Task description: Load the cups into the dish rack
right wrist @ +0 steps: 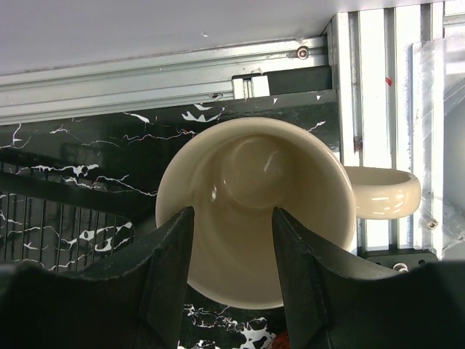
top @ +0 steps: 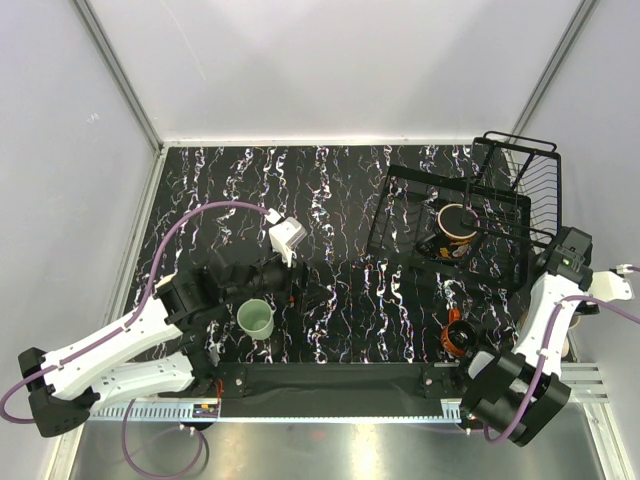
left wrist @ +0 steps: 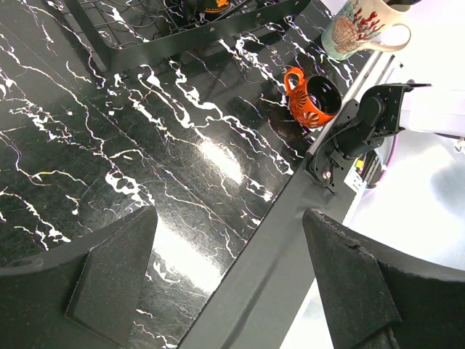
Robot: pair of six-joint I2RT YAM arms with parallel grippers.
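Left gripper point(left wrist: 229, 213): fingers spread wide, nothing between them. It hangs over bare table point(top: 330, 190) near its middle.

Mint-green mug point(top: 255, 318): upright on the table, mouth up. It is just beside the left arm on the near side, well apart from the dish rack point(top: 395, 200).

Dish rack: at the far right of the table, with the taller slotted wire section at its right end.

Black patterned mug point(top: 457, 225): sits inside the rack's basket, mouth toward the overhead camera. It is the only mug in the rack.

Red mug point(left wrist: 316, 98): on the table outside the rack, near the right arm's base. Dark inside, handle on the side away from the base.

Right gripper point(right wrist: 232, 212): fingers parted and pinching nothing. It is directly above the cream mug point(right wrist: 251, 211), whose interior shows in the gap between the fingers.

Cream mug: upright at the table's right edge against the aluminium rail, handle pointing toward the rail. The rim on the side away from the handle is partly hidden behind one finger.

Left wrist view: a pale mug with a red print stands beyond the red mug at the table's edge. I cannot tell whether it is the cream one.
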